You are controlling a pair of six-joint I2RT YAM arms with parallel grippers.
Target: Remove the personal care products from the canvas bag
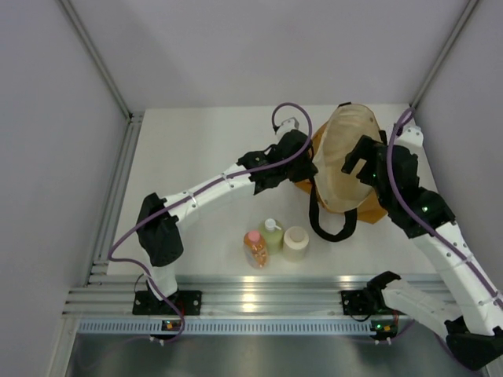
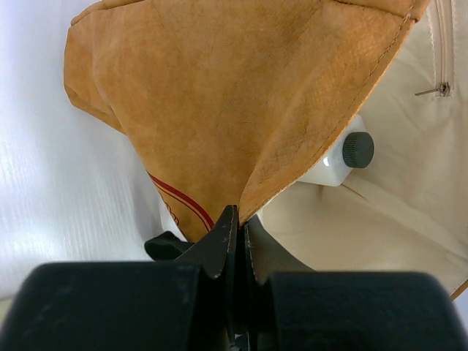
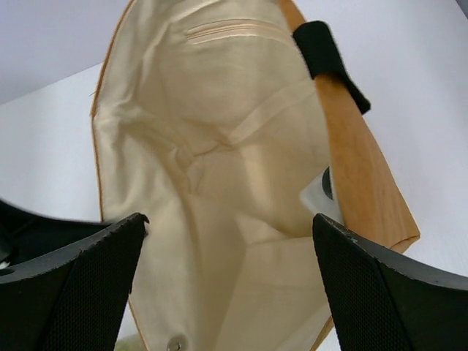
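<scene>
Left end effector (image 2: 235, 219): pinching the canvas bag (image 2: 219, 95) rim, evidently to hold its mouth open. Inside, one black-capped white bottle (image 2: 344, 157) lies on the lining. Right end effector (image 3: 228, 223): spread, empty, facing the mouth. Orange bottle (image 1: 255, 248), yellow-green bottle (image 1: 272, 234) and cream bottle (image 1: 296, 243) stand grouped on the table (image 1: 196, 141), outside the bag.

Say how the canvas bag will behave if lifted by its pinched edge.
Likely floppy: the canvas bag folds and creases where the left gripper pinches it. The black-capped bottle lying inside would probably roll as the cloth sags.
</scene>
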